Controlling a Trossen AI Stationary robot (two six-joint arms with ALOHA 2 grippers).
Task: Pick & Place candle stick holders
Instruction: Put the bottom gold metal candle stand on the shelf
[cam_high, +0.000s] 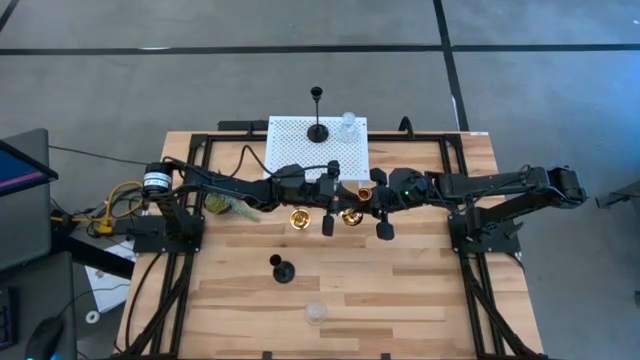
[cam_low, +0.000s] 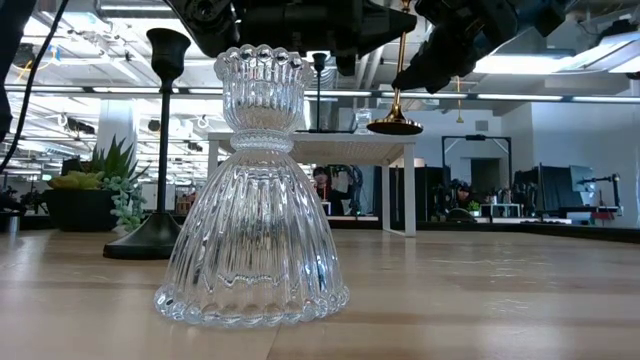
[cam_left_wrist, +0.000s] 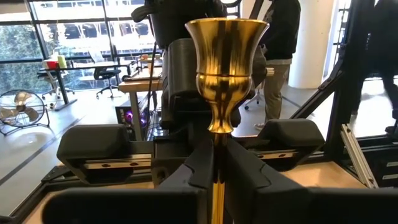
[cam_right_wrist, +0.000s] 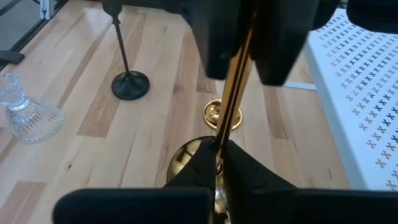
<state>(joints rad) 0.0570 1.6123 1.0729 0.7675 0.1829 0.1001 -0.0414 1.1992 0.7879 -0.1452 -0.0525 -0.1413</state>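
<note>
A shiny gold candle stick holder is lifted above the table's middle, with both grippers shut on its thin stem. My left gripper holds it just under the cup. My right gripper holds it lower, near the round base. A second gold holder stands on its base on the table beside them. A black holder and a clear glass holder stand nearer the front edge. Another black holder and a glass one stand on the white tray. My left gripper pinches the gold stem between its two fingers, just below the cup. The fingers come level from the table's left and lie across the stem. The holder stands about upright, cup up, clear of the table. My right gripper pinches the same stem between its two fingers, a little above the base. The fingers come slanting down from the table's right, across the stem. The base hangs clear of the table.
A small green plant sits under my left arm, at the table's left. The white perforated tray lies at the far middle. In the low view the glass holder stands close in front, with the black holder and the plant behind it.
</note>
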